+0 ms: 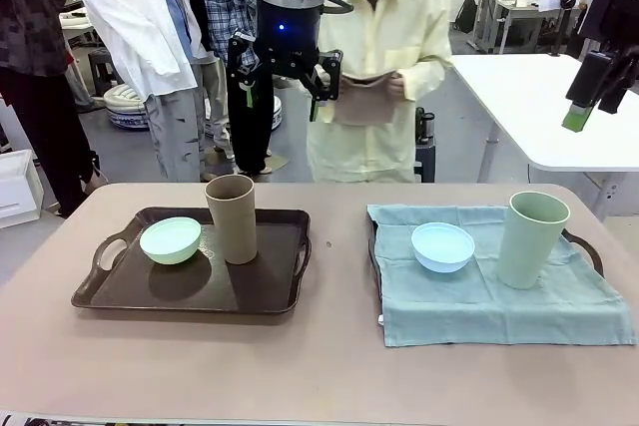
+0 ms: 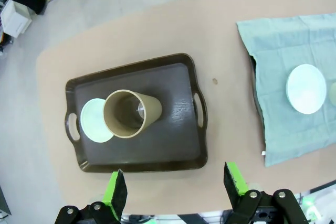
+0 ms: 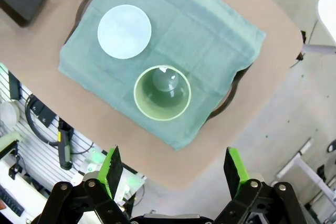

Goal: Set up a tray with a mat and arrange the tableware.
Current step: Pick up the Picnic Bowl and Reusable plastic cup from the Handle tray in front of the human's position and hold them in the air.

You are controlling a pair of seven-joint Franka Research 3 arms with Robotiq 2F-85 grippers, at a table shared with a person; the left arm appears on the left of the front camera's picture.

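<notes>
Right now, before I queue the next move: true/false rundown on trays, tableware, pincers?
1. The brown tumbler stands on the dark tray beside the mint bowl. True.
2. A mat lies under those pieces. False: that tray is bare; the teal mat covers the other tray.
3. The light blue bowl sits inside the pale green tumbler. False: they stand side by side on the mat.
4. The left pincer and right pincer are open, holding nothing. True.

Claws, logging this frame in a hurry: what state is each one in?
Left claw: open, holding nothing.
Right claw: open, holding nothing.
</notes>
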